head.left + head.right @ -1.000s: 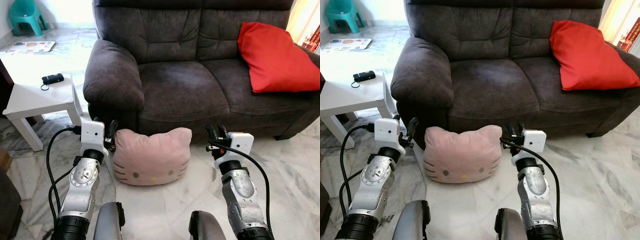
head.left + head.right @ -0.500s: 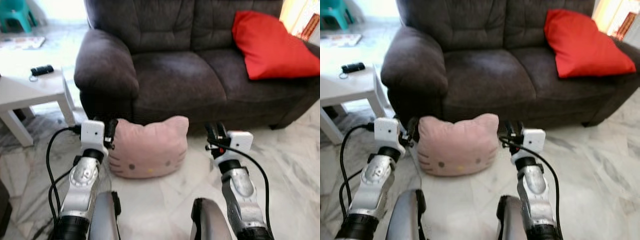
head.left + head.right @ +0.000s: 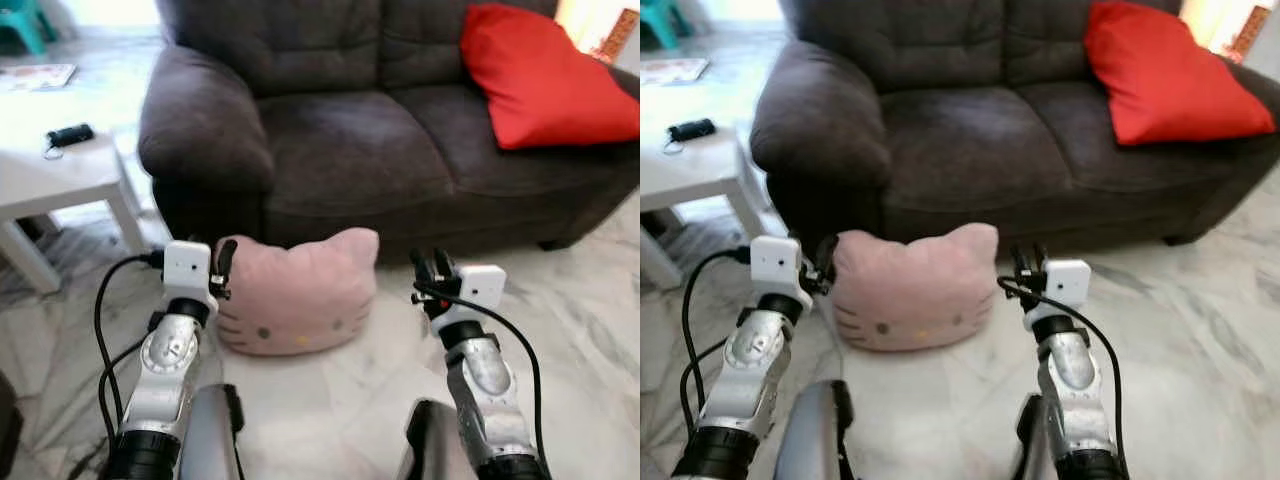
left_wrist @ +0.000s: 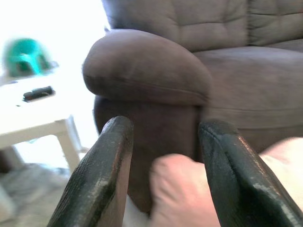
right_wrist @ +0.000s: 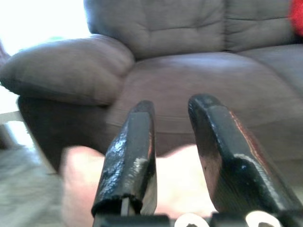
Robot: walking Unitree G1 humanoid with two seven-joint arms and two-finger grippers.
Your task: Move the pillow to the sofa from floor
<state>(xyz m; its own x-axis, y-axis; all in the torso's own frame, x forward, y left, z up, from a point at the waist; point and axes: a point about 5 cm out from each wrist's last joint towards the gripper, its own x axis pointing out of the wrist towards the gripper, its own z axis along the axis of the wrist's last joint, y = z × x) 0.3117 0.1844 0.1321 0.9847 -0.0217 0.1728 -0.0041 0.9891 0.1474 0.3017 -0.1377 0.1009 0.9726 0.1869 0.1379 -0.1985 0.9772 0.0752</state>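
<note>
Pink pillow (image 3: 297, 297) on floor | left tool (image 3: 222, 262) parted | right tool (image 3: 431, 268) parted

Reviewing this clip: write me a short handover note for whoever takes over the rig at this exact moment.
Left gripper: open, at the pink cat-face pillow's left edge, holding nothing.
Right gripper: open, just off the pillow's right side, not touching it.
The pillow lies on the marble floor against the front of the dark sofa; a red cushion sits on the sofa's right seat.
Done: arms flank the pillow.
Left: squeeze it between both grippers, lift, place on the sofa seat.
</note>
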